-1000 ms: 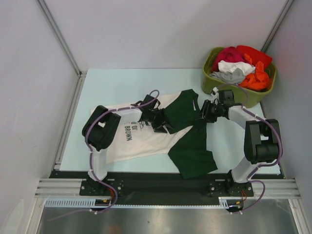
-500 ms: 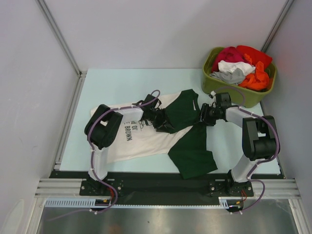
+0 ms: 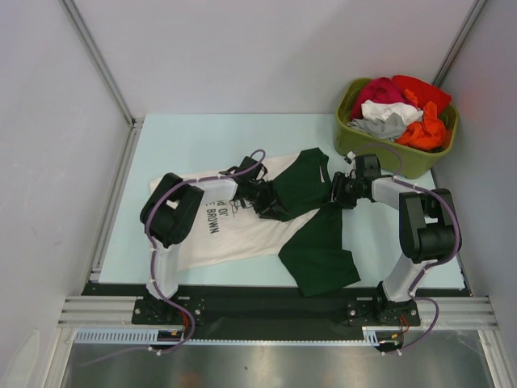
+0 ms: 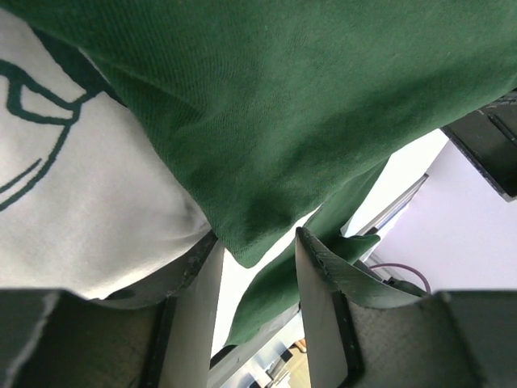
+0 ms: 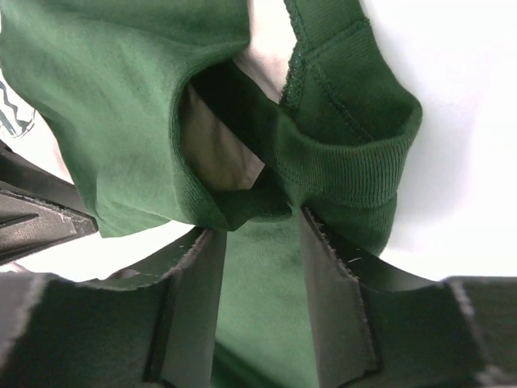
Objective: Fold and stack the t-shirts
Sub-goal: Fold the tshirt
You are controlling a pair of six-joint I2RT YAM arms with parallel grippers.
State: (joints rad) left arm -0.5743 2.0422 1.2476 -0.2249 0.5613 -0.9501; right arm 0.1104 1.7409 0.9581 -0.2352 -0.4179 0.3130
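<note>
One of the t-shirts point(image 3: 234, 234), cream-white with black lettering and dark green sleeves point(image 3: 319, 255), lies spread on the table. My left gripper point(image 3: 271, 204) rests low on its middle, at the edge of the upper green sleeve point(image 3: 303, 186). In the left wrist view the jaws point(image 4: 257, 242) stand apart, with a corner of green cloth point(image 4: 283, 105) hanging between the tips and white cloth point(image 4: 89, 210) to the left. My right gripper point(image 3: 338, 192) meets the same sleeve from the right. Its jaws point(image 5: 260, 222) stand apart over green cloth, the ribbed hem point(image 5: 347, 162) at the tips.
An olive-green tub point(image 3: 355, 141) heaped with red, white, grey and orange clothes point(image 3: 396, 113) stands at the back right, just behind my right arm. Pale blue table point(image 3: 186, 141) shows around the shirt. Grey walls close in on both sides.
My right gripper has come down a little, onto the green sleeve. The left gripper's jaws have narrowed slightly; that arm has stayed put.
</note>
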